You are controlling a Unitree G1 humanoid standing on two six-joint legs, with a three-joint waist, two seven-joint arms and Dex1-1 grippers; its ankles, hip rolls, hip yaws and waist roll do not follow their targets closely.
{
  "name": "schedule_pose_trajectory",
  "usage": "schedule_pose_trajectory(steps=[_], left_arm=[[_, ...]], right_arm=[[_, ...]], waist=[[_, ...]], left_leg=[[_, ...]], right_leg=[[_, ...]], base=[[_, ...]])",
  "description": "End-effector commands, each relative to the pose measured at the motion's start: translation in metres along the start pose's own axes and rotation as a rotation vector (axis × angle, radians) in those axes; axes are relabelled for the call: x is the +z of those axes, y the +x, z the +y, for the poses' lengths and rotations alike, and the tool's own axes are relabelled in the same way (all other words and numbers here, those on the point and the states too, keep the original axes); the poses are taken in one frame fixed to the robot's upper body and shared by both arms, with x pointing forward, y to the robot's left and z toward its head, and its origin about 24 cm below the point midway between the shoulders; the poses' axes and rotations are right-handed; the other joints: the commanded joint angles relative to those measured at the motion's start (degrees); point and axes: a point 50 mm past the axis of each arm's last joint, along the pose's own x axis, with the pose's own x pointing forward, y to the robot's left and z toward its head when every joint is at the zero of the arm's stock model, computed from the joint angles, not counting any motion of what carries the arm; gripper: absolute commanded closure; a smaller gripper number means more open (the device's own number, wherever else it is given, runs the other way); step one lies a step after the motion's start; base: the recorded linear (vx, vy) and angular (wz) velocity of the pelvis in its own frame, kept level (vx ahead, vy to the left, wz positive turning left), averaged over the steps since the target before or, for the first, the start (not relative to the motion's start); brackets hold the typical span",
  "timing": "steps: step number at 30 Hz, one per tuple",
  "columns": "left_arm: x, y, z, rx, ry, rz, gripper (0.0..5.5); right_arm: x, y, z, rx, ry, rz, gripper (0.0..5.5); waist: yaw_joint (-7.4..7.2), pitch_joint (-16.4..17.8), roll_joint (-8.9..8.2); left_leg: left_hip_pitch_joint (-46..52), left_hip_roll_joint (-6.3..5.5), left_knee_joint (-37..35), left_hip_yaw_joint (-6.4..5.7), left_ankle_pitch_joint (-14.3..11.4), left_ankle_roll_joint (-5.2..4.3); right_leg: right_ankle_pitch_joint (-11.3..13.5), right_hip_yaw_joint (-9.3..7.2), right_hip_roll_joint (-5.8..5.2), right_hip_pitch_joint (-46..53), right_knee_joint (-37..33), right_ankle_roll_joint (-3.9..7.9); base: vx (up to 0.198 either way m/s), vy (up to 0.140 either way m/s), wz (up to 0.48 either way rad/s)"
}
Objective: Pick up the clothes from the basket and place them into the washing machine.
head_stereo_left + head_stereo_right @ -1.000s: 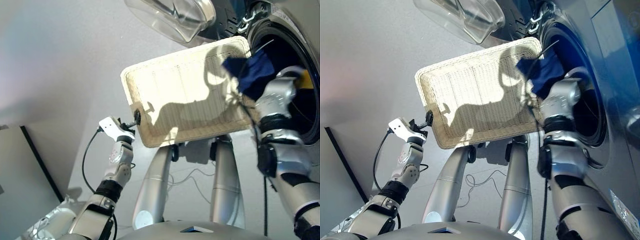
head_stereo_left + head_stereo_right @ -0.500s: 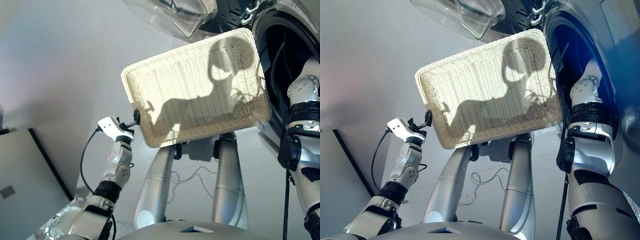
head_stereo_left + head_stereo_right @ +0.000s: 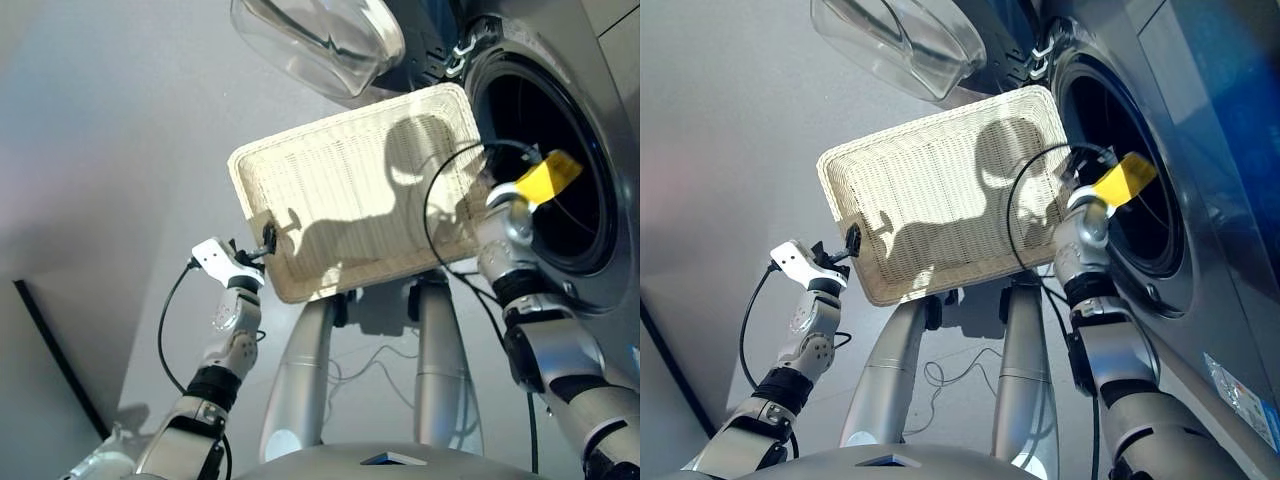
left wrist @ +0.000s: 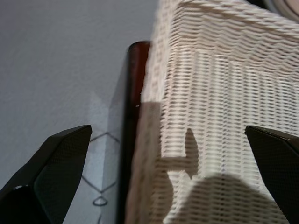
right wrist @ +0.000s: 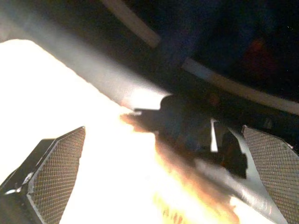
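Since no garment is seen in the basket [image 3: 340, 200], only soft, light cloth remains expected; both pincers are spread wide, nothing gripped.

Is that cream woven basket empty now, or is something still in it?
Empty. The cream-white woven basket shows only bare weave and shadows across its whole floor; no garment lies in it.

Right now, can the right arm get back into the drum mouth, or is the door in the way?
Probably yes. The right gripper is open and empty beside the drum mouth of the washing machine. The glass door is swung open, up and away, leaving the mouth clear.
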Motion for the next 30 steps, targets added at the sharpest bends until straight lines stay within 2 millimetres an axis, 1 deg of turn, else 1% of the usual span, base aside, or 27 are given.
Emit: schedule_pose_trajectory(steps=[1,2,4,5,8,9,12,13,16,17,21,24,28,30], left_arm=[[0.001,-0.009,0.028,0.074,0.071,-0.005,0.0],[-0.004,-0.01,0.034,0.093,0.094,0.023,0.0],[-0.013,-0.014,0.04,0.113,0.127,0.066,0.0],[-0.02,-0.016,0.044,0.123,0.15,0.1,0.0],[-0.033,-0.025,0.056,0.143,0.226,0.181,0.0],[-0.037,-0.028,0.061,0.151,0.263,0.214,0.0],[-0.055,-0.043,0.075,0.156,0.366,0.336,0.0],[-0.058,-0.046,0.077,0.161,0.394,0.358,0.0],[-0.069,-0.06,0.089,0.178,0.446,0.444,0.0],[-0.072,-0.066,0.093,0.184,0.461,0.469,0.0],[-0.082,-0.082,0.104,0.184,0.556,0.566,0.0],[-0.087,-0.095,0.113,0.204,0.575,0.616,0.0],[-0.093,-0.108,0.119,0.203,0.596,0.675,0.0],[-0.094,-0.115,0.123,0.223,0.593,0.693,0.0]], right_arm=[[-0.015,-0.01,0.007,0.121,-0.091,0.03,0.0],[-0.024,-0.015,0.006,0.147,-0.149,0.059,0.0],[-0.04,-0.023,0.0,0.16,-0.193,0.114,0.0],[-0.051,-0.03,-0.003,0.182,-0.248,0.151,0.0],[-0.074,-0.046,-0.015,0.201,-0.31,0.234,0.0],[-0.083,-0.054,-0.019,0.222,-0.363,0.268,0.0],[-0.111,-0.078,-0.04,0.228,-0.454,0.391,0.0],[-0.118,-0.085,-0.048,0.218,-0.463,0.429,0.0],[-0.14,-0.112,-0.069,0.206,-0.502,0.546,0.0],[-0.147,-0.123,-0.077,0.199,-0.516,0.592,0.0],[-0.167,-0.159,-0.107,0.146,-0.544,0.746,0.0],[-0.177,-0.183,-0.121,0.115,-0.544,0.838,0.0],[-0.187,-0.212,-0.139,0.07,-0.55,0.952,0.0],[-0.189,-0.225,-0.147,0.033,-0.523,0.998,0.0]], waist=[[0.52,-2.82,-0.7],[0.55,-3.0,-1.16],[0.44,-3.0,-1.81],[0.48,-3.16,-2.24],[0.27,-3.29,-3.5],[0.16,-3.42,-3.94],[-0.13,-3.86,-5.12],[-0.18,-3.8,-5.41],[-0.51,-4.17,-6.45],[-0.9,-4.34,-6.94],[-1.2,-4.92,-8.16],[-1.44,-5.59,-8.71],[-1.74,-7.55,-8.72],[-1.96,-8.32,-8.86]], left_leg=[[1.55,-1.15,-6.82,0.28,2.52,1.7],[2.61,-1.17,-7.68,0.18,2.96,1.59],[4.76,-1.33,-9.35,-0.25,3.62,1.36],[6.53,-1.28,-10.64,-0.37,4.09,1.18],[10.79,-1.58,-12.97,-0.75,4.92,0.87],[12.51,-1.72,-14.11,-0.92,5.25,0.73],[17.97,-1.71,-17.25,-1.52,6.15,0.32],[19.75,-1.79,-18.26,-1.67,6.41,0.23],[26.4,-1.83,-22.84,-2.13,7.87,-0.5],[27.87,-2.0,-24.54,-2.09,9.9,-0.36],[35.55,-1.71,-28.36,-2.25,10.51,-0.74],[40.45,-1.38,-30.93,-2.2,10.82,-0.8],[45.78,-1.47,-34.18,-1.76,11.43,-1.04],[48.46,-1.35,-35.61,-1.46,11.58,-1.22]], right_leg=[[-1.38,-3.85,1.61,4.93,-4.56,-1.85],[-1.14,-3.98,1.46,6.12,-5.43,-1.72],[-0.8,-4.34,1.15,8.68,-7.18,-1.46],[-0.46,-4.65,0.88,10.48,-8.41,-1.22],[0.15,-5.6,0.58,15.55,-11.54,-0.92],[0.3,-5.83,0.5,17.49,-12.62,-0.77],[0.67,-6.38,0.31,23.38,-15.5,-0.23],[0.82,-6.64,0.24,25.2,-16.49,-0.06],[1.18,-7.6,0.26,31.7,-20.08,0.51],[2.56,-8.14,0.01,33.21,-21.54,0.33],[2.35,-8.9,0.69,40.98,-24.75,0.8],[2.23,-9.0,1.23,45.84,-26.87,1.13],[2.06,-9.44,1.62,50.34,-28.6,1.59],[1.97,-9.21,1.96,52.59,-29.29,1.67]], base=[[0.0,0.0,0.0],[0.0,0.0,0.0],[0.0,0.0,0.0],[0.053,-0.016,0.143],[0.06,-0.008,0.123],[0.066,-0.005,0.09],[0.077,0.008,0.044],[0.081,0.018,0.053],[0.056,0.011,0.058],[0.0,0.0,0.0],[0.067,0.016,0.046],[0.074,0.031,-0.046],[0.063,0.036,-0.053],[0.064,0.038,0.003]])
